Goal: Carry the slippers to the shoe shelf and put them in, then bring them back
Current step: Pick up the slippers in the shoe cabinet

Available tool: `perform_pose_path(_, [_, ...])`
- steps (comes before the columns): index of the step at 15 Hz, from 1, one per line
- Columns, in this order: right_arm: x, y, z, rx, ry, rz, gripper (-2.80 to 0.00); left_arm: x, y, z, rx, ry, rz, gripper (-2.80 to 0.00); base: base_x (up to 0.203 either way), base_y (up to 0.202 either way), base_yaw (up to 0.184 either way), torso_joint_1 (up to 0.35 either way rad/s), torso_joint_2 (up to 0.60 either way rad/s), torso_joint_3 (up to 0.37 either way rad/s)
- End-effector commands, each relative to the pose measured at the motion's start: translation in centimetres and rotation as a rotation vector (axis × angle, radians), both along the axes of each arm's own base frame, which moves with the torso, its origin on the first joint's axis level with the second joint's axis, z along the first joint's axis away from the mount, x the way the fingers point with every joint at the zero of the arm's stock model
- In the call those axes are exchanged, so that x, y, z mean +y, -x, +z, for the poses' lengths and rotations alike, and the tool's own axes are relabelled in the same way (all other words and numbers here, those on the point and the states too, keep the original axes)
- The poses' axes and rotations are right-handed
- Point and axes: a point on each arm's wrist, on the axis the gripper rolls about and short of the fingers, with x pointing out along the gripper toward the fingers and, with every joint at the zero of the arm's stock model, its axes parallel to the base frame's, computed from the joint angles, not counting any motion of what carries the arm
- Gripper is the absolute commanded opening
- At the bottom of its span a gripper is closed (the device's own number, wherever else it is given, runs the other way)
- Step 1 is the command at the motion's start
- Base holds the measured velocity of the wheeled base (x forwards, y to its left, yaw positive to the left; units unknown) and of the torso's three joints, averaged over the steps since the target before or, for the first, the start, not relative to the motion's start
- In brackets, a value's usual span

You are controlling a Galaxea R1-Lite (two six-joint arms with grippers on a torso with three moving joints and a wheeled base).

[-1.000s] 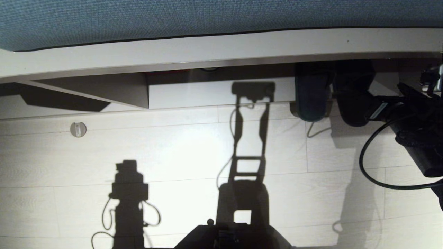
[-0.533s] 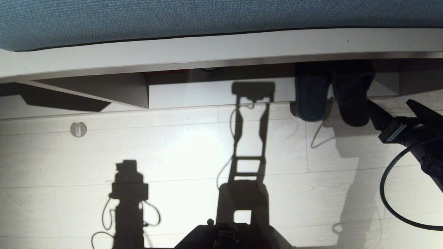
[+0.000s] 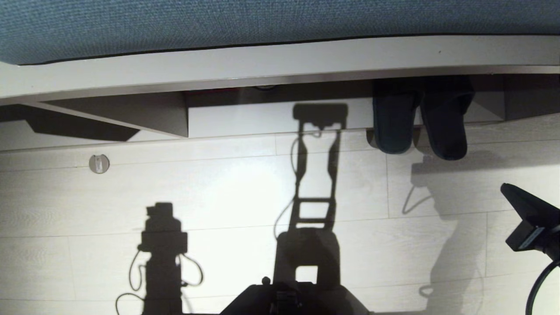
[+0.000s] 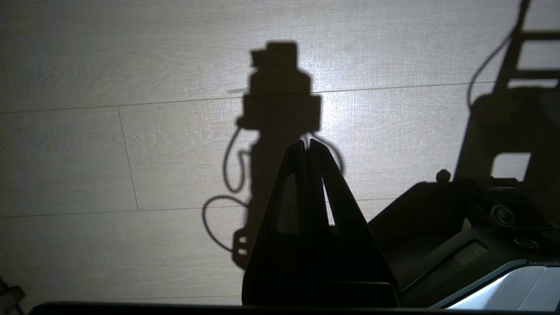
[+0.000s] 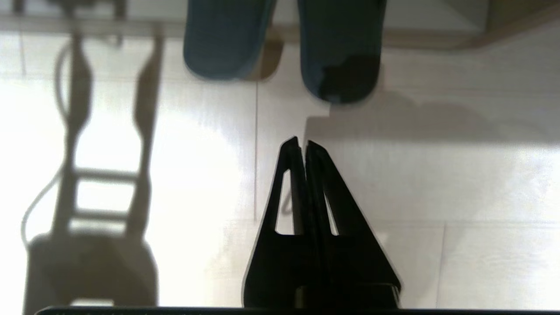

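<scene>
Two dark slippers [image 3: 393,127] [image 3: 444,127] lie side by side at the right end of the shoe shelf [image 3: 262,118], toes inside and heels sticking out over the pale floor. The right wrist view shows the same slippers [image 5: 225,39] [image 5: 341,48] ahead of my right gripper [image 5: 302,142]. That gripper is shut, holds nothing and hangs over bare floor. In the head view the right gripper [image 3: 504,187] is at the lower right, well back from the slippers. My left gripper [image 4: 306,142] is shut and empty over the floor, parked beside the robot base.
A blue cushion [image 3: 262,17] tops the pale bench board [image 3: 262,61] above the shelf. A slanted wooden support [image 3: 131,113] stands in the shelf's left part. A small round fitting [image 3: 99,163] sits in the floor. The robot base [image 3: 288,299] and its shadows cover the near floor.
My right gripper has pulled back from the slippers toward the lower right and its fingers have shut. The slippers stay in the shelf.
</scene>
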Motion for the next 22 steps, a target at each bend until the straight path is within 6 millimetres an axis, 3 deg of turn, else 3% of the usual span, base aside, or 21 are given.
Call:
perform_pose_path(1, [-0.4,3.8,-0.1,-0.071,-0.005,-0.003,-2.8,0.0,0.0,0.0,0.0,-0.001,0.0,-2.8,0.0,0.0,0.0,0.0,0.0,0.0])
perform_pose_path(5, [-1.0,9.2,-1.7,-0.107,-0.006,-0.026,-2.8,0.0,0.0,0.0,-0.001,0.001,0.0,-2.8,0.0,0.0,0.0,0.0,0.0,0.0])
perform_pose_path(8, [-1.2,12.2,-4.3,-0.052,0.004,-0.037,-2.8,0.0,0.0,0.0,0.0,-0.001,0.0,-2.8,0.0,0.0,0.0,0.0,0.0,0.0])
perform_pose_path(12, [-1.2,13.9,-7.1,0.048,0.001,-0.027,-2.8,0.0,0.0,0.0,-0.001,0.001,0.0,-2.8,0.0,0.0,0.0,0.0,0.0,0.0])
perform_pose_path(15, [-1.0,15.3,-8.7,0.023,0.002,0.038,-2.8,0.0,0.0,0.0,-0.001,0.001,0.0,-2.8,0.0,0.0,0.0,0.0,0.0,0.0])
perform_pose_path(18, [-1.0,15.5,-10.2,0.132,-0.023,0.063,-2.8,0.0,0.0,0.0,-0.001,-0.001,0.0,-2.8,0.0,0.0,0.0,0.0,0.0,0.0])
perform_pose_path(22, [-1.0,15.5,-10.2,0.133,-0.026,0.064,-2.8,0.0,0.0,0.0,0.0,0.001,0.0,-2.8,0.0,0.0,0.0,0.0,0.0,0.0])
